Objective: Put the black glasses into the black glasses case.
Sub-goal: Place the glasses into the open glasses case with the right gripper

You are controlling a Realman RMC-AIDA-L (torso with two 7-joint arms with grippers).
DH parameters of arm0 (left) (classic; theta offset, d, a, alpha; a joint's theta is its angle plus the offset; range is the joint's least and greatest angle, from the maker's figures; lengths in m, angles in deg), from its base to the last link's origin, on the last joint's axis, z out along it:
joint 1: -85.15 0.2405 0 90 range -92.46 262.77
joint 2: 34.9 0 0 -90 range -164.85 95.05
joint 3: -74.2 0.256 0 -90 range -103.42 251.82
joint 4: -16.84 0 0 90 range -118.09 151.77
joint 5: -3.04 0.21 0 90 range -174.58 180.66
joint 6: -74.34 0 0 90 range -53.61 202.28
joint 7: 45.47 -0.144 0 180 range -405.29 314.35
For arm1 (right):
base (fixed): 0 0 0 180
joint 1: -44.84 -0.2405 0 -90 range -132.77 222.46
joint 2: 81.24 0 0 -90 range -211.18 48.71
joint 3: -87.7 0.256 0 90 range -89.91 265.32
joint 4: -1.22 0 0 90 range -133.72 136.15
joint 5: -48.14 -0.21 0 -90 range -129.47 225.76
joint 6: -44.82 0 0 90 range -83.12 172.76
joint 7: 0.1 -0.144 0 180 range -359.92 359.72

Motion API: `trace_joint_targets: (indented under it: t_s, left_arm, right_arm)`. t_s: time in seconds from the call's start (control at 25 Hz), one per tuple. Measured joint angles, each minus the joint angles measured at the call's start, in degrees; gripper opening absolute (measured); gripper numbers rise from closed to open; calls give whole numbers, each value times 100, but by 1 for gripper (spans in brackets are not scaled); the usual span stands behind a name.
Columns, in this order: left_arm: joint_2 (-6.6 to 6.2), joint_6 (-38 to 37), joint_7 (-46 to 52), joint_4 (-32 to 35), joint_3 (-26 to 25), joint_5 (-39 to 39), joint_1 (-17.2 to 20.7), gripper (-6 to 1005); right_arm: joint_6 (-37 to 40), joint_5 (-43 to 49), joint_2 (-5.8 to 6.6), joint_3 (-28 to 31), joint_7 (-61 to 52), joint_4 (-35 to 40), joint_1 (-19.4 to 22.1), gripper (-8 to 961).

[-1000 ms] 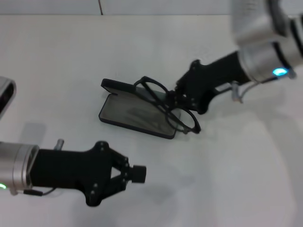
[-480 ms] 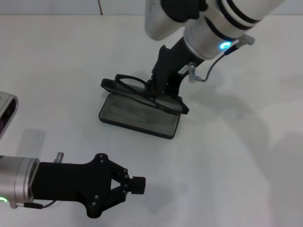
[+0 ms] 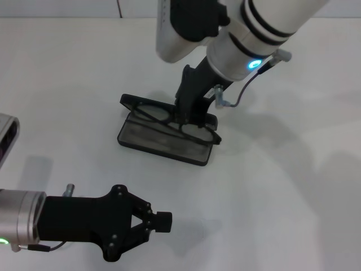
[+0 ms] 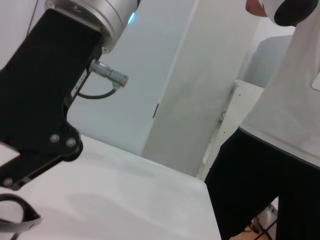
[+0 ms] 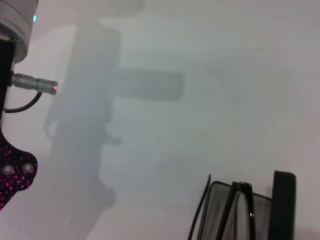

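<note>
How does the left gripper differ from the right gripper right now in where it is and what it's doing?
The left gripper hangs low near the robot, off to the side of the black glasses case, fingers closed and empty. The right gripper is right over the open case, shut on the black glasses and holding them at the case's tray. The left points sideways across the table; the right points down. Both have black bodies.

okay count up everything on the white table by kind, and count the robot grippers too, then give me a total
Thin black-framed glasses, held over the case: 1
Open matte black hard-shell glasses case with grey lining: 1
Robot grippers: 2, the right gripper at the glasses and the left gripper closed near the table's front edge
Total: 4
</note>
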Motion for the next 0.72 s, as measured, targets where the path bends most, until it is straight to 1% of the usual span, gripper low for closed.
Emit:
trace_joint_targets:
  t_s: [0.12,0.36,0.72]
  left_arm:
    - [-1,4,-1,-25,9,6,5,7]
    - [8,10,24,-40,15,38,11,8]
    - [50,84,15,-44,2,60,28,10]
  right_arm:
    - [-193,-124,0,-209,-25,-13,-7,55]
    - [-346,-204,-1,-326,-100,-59,-21,57]
    - [-543,-213,0,-613,-121,-334,-29,60]
